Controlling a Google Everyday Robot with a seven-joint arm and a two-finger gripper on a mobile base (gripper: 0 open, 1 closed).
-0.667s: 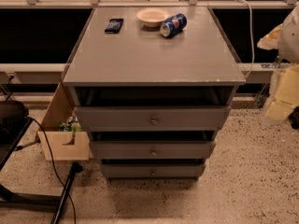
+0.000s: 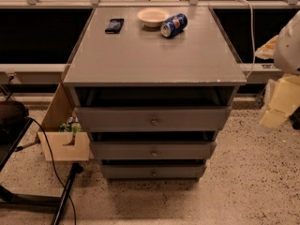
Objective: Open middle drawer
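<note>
Middle drawer (image 2: 122, 150) shut, down-left of gripper (image 2: 280, 102), knob (image 2: 153, 152) facing out ready for pulling | gripper hangs right of cabinet (image 2: 150, 60), clear of it, likely pre-approach; open or closed: cannot tell | farther left on cabinet top: can (image 2: 173, 25), bowl (image 2: 152, 17), phone (image 2: 115, 25)

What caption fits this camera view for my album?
Grey cabinet, middle drawer shut, bowl, can and phone on top, gripper at the right edge.

Bowl (image 2: 152, 17), soda can (image 2: 174, 25), phone (image 2: 115, 25) on cabinet top (image 2: 150, 60) — wooden box (image 2: 65, 146) alongside
</note>
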